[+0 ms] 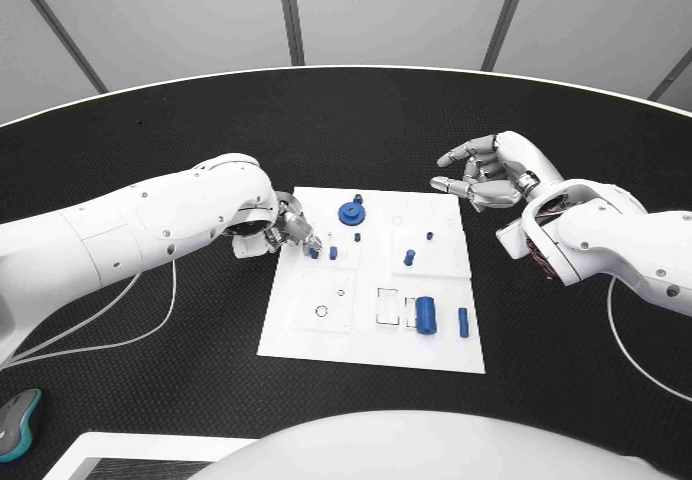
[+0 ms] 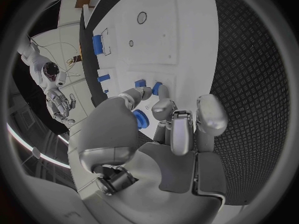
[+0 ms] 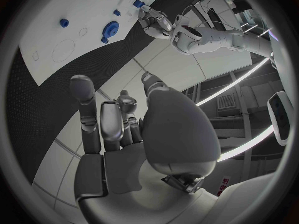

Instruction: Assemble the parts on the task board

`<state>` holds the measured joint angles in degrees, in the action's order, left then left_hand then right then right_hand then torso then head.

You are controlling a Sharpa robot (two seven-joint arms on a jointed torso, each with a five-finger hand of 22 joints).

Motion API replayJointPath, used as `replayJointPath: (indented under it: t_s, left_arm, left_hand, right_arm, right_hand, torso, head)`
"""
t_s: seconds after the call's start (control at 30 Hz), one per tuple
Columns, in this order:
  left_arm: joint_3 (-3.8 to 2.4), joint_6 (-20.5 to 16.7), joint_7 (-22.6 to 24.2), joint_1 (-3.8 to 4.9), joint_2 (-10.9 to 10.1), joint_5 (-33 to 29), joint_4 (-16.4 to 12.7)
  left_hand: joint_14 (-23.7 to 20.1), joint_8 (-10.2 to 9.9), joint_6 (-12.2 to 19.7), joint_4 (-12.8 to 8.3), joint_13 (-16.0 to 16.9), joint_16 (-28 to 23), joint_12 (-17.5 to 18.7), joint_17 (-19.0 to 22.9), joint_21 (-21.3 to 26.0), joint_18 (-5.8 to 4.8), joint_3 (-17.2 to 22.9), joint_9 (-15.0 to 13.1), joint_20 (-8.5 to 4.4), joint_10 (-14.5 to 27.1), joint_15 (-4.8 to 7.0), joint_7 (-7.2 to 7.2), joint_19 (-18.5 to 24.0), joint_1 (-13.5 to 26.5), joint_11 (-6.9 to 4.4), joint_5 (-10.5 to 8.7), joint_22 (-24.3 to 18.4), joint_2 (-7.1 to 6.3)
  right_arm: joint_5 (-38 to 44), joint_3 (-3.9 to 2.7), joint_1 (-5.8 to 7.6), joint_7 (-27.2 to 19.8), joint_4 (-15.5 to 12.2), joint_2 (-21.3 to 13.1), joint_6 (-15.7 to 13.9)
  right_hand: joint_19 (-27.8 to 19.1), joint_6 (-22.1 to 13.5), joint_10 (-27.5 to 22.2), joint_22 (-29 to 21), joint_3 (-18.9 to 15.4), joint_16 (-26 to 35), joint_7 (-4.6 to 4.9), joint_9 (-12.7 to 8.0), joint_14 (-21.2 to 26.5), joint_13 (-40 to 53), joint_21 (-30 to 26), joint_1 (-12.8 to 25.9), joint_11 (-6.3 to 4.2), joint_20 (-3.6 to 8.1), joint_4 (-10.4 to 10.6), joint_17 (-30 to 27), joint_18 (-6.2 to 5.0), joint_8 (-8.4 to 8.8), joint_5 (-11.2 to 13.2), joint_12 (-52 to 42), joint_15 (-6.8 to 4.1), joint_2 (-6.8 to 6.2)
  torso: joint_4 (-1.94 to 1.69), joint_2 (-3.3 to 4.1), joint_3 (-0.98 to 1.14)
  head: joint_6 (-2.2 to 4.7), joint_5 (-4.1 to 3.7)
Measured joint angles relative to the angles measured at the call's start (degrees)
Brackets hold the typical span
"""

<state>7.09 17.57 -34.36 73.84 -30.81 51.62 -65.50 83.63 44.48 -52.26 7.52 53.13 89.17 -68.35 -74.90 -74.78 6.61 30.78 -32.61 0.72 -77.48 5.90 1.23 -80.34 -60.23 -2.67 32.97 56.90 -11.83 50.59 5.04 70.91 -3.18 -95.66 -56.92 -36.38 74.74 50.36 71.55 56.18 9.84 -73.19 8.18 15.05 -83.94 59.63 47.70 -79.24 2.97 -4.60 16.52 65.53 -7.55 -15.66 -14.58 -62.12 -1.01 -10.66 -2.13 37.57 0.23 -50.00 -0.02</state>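
Observation:
The white task board (image 1: 368, 340) lies mid-table. My left hand (image 1: 290, 229) hovers low over its left edge, fingers nearly closed. Its fingertips (image 2: 163, 106) stand right by a small blue peg (image 1: 313, 252), with a second peg (image 1: 333, 253) just beyond; I cannot tell if they touch. The blue gear (image 1: 352, 212) sits on the board beside that hand and shows between thumb and fingers (image 2: 141, 119). A thick blue cylinder (image 1: 426, 313) and a slim rod (image 1: 463, 321) lie at the near right. My right hand (image 1: 485, 174) hangs off the far right corner, fingers apart and empty.
More small blue pegs (image 1: 410, 257) stand mid-board, near outlined empty slots (image 1: 320, 310). A teal object (image 1: 18, 420) and a white sheet (image 1: 116, 455) lie at the near left. Cables (image 1: 137, 330) trail left of the board.

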Motion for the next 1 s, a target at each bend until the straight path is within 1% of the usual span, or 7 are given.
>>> replayJointPath:
  t_s: [0.33,0.57,0.67,0.77,0.87,0.93,1.0]
  left_arm:
    - [0.00,-2.3,0.7,0.00,-0.4,-0.3,-0.2]
    - [-0.02,-4.0,1.3,0.00,-1.5,-1.6,-1.1]
    - [-0.04,-5.9,2.1,0.03,-2.6,-3.8,-2.0]
    - [-0.08,-8.6,3.8,0.22,-3.7,-6.2,-3.0]
    - [-0.11,-11.7,7.1,0.60,-4.7,-8.4,-3.8]
    - [-0.12,-13.2,9.3,0.77,-4.9,-9.4,-4.0]
    - [-0.13,-15.4,13.6,0.96,-4.9,-10.9,-4.2]
  left_hand:
    - [0.0,-0.8,-0.3,5.2,0.4,0.0,0.0,0.0,0.0,0.02,-5.3,0.8,0.00,0.1,0.00,0.29,0.0,0.5,-0.10,-6.83,0.1,-0.53]
    - [0.0,-1.0,-0.7,8.9,0.4,0.0,0.0,0.0,0.2,0.03,-8.4,1.0,0.00,0.4,0.00,0.29,0.0,-0.2,0.24,-15.36,0.0,-1.24]
    - [0.2,-1.6,0.2,9.2,-3.5,-0.7,2.3,0.0,1.1,0.03,-9.8,1.1,-0.05,2.7,-0.20,0.94,0.2,-0.2,0.65,-17.78,-1.4,-1.24]
    - [0.4,-1.7,1.9,9.2,-8.3,-1.6,5.6,0.0,2.6,0.03,-11.4,1.2,0.33,5.6,-0.64,1.73,1.3,-0.2,1.24,-18.17,-3.8,-1.24]
    - [0.4,-1.9,6.1,9.1,-16.2,-4.4,11.1,1.2,8.9,1.46,-12.5,1.1,0.94,12.2,-2.02,3.02,5.8,-3.0,2.61,-17.99,-14.2,-0.75]
    - [-0.1,-2.7,9.0,8.5,-18.5,-6.4,13.3,4.5,12.8,2.12,-12.0,1.6,1.44,15.8,-3.14,4.24,8.6,-6.0,3.72,-17.57,-20.0,-0.34]
    - [-5.7,-4.3,12.4,7.1,-20.4,-12.0,15.9,15.5,18.3,3.22,-9.6,2.9,2.63,21.3,-4.68,6.21,13.1,-11.2,5.49,-17.35,-26.5,0.00]
  right_arm:
    - [0.0,0.00,0.00,0.0,0.1,0.1,0.0]
    - [0.0,0.00,-0.01,-0.1,0.3,0.2,0.0]
    - [0.0,0.00,-0.01,-0.1,0.4,0.2,0.0]
    - [0.0,0.00,-0.03,-0.1,0.6,0.2,0.0]
    - [0.0,0.00,-0.06,-0.2,0.8,0.3,0.0]
    - [0.0,0.00,-0.07,-0.2,0.9,0.3,0.0]
    - [0.0,0.00,-0.09,-0.2,1.1,0.4,0.0]
  right_hand:
    - [0.0,0.0,0.0,-0.1,0.0,0.0,0.00,0.0,0.0,-0.2,0.0,0.0,0.00,0.00,0.0,-0.1,0.00,0.00,0.0,0.0,0.00,0.00]
    - [0.0,0.0,0.0,-0.1,0.0,0.0,0.00,0.0,0.0,-0.2,0.0,0.0,0.00,0.00,0.0,-0.1,0.00,0.00,0.0,0.0,0.00,0.00]
    - [0.0,0.0,0.0,-0.1,0.0,0.0,0.00,0.0,0.0,-0.2,0.0,0.0,0.00,0.00,0.0,-0.1,0.00,0.00,0.0,0.0,0.00,0.01]
    - [0.0,0.0,0.0,-0.2,0.0,0.3,0.00,-0.1,0.0,-0.3,-0.3,0.2,0.00,0.00,0.0,-0.2,0.00,0.00,0.0,0.0,0.00,0.23]
    - [0.0,0.0,0.0,-0.2,0.0,0.3,0.00,-0.1,0.0,-0.3,-0.3,0.2,0.00,0.00,0.0,-0.2,0.00,0.00,0.0,0.0,0.00,0.23]
    - [0.0,0.0,0.0,-0.2,0.0,0.3,0.00,-0.1,0.0,-0.3,-0.3,0.2,0.00,0.00,0.0,-0.2,0.00,0.00,0.0,0.0,0.00,0.23]
    - [0.0,0.0,0.0,-0.4,0.0,0.3,0.00,-0.1,0.0,-0.5,-0.6,0.2,0.00,0.00,0.0,-0.4,0.00,0.00,0.0,0.0,0.00,0.23]
  torso:
    - [0.00,0.00,-0.01]
    - [0.00,0.00,0.02]
    - [0.00,-0.03,0.02]
    - [-0.01,-0.10,0.02]
    - [0.00,-0.14,0.02]
    - [0.01,-0.14,0.04]
    - [0.03,-0.14,0.05]
  head:
    - [0.00,0.00]
    - [0.00,-0.08]
    - [0.00,-0.19]
    - [0.00,-0.26]
    - [0.00,-0.37]
    - [0.00,-0.47]
    - [0.00,-0.53]
